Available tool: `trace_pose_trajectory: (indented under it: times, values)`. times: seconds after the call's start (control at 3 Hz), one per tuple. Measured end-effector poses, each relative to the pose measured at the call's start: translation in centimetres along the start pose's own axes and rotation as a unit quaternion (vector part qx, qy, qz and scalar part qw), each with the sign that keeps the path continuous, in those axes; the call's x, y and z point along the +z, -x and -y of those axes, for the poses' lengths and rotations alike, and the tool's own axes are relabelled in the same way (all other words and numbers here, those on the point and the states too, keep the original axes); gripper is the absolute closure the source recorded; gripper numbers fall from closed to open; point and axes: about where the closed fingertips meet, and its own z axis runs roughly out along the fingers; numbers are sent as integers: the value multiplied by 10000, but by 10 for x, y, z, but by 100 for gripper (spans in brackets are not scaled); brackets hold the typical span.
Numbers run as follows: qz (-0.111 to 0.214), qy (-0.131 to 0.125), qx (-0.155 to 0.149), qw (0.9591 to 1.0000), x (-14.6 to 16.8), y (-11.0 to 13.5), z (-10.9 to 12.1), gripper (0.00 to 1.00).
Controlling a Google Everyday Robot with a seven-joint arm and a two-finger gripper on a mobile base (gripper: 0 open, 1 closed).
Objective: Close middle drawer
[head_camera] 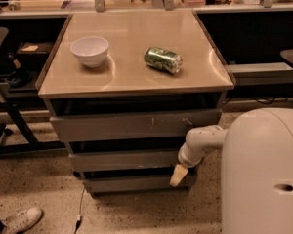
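Note:
The middle drawer (122, 160) is a plain grey flat front, second of three in the cabinet under the tan table top (132, 67). A dark gap shows above it. Its interior is hidden from this angle. The taller top drawer front (132, 126) has yellowish scratch marks, and the shorter bottom front (132, 183) lies below. My gripper (178, 175), on the white arm (202, 143), hangs with its yellowish tip at the right end of the middle and bottom fronts, close to or touching them.
A white bowl (90, 50) and a green can (163, 60) lying on its side rest on the table top. My white arm (263, 174) fills the lower right. A chair frame (5, 111) and a shoe (20, 220) are at the left.

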Motion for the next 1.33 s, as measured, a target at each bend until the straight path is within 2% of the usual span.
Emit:
trace_pose_trajectory:
  times: [1.0,1.33]
  values:
    - [0,0,0,10000,0,0,-4,0]
    - [-111,23,185,9998,-17,-18,-27,0]
